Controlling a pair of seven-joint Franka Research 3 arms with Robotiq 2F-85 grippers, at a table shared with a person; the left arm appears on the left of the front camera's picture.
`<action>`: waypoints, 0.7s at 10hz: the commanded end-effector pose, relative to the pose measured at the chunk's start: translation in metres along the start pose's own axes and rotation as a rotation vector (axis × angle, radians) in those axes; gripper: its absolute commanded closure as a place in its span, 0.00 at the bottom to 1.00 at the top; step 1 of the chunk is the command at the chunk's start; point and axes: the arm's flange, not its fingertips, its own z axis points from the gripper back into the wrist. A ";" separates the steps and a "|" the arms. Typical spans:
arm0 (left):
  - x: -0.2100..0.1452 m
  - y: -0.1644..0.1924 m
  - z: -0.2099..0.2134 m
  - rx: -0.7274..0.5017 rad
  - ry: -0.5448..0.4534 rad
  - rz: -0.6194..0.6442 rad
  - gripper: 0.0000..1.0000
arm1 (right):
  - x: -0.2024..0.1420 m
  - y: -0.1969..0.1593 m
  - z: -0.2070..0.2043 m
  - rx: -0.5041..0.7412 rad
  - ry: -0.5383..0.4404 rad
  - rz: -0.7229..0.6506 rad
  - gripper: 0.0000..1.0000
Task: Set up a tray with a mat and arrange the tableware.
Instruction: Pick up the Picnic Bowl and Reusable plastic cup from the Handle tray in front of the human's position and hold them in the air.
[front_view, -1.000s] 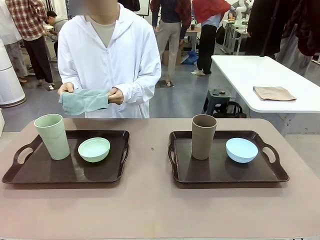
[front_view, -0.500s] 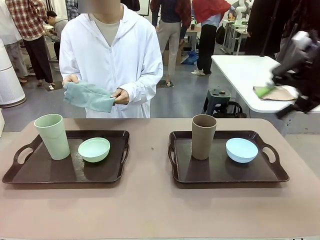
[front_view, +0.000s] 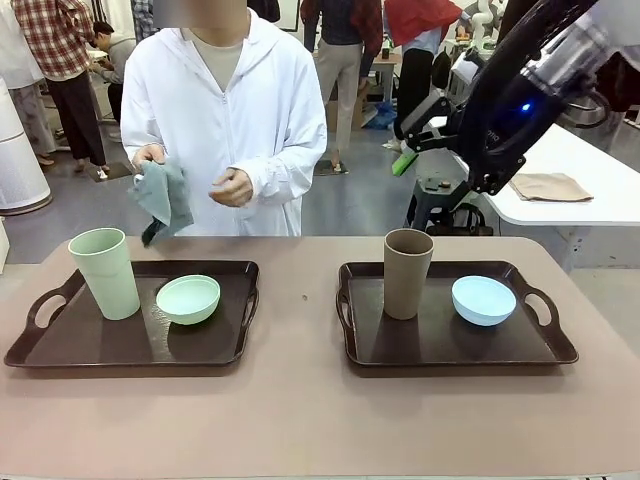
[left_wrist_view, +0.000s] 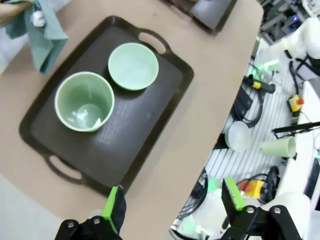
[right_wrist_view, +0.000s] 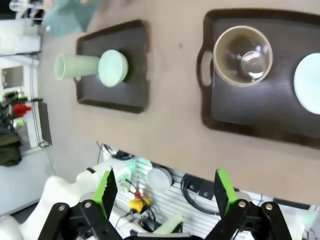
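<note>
Above the mauve counter (front_view: 300, 420) the left hand (left_wrist_view: 173, 195) and right hand (right_wrist_view: 165, 183) hang released, grasping nothing. Two dark trays sit below. The left tray (front_view: 30, 355) carries one pale green tumbler (front_view: 104, 272) and one mint bowl (front_view: 188, 298). The right tray (front_view: 560, 352) carries one brown tumbler (front_view: 407, 272) and one light blue bowl (front_view: 483, 299). The person holds one teal cloth (front_view: 163, 198).

Matte plastic green tumbler (front_view: 104, 272), grained dark tray (front_view: 90, 340), limp cloth (front_view: 163, 195).
</note>
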 end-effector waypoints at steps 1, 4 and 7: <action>-0.004 -0.003 0.005 0.012 -0.011 0.002 0.00 | -0.017 0.008 0.007 0.024 0.015 0.025 0.00; -0.004 -0.003 0.005 0.012 -0.011 0.002 0.00 | -0.017 0.008 0.007 0.024 0.015 0.025 0.00; 0.006 0.024 0.004 0.055 -0.034 -0.192 0.00 | -0.021 0.029 -0.033 -0.088 0.070 0.171 0.00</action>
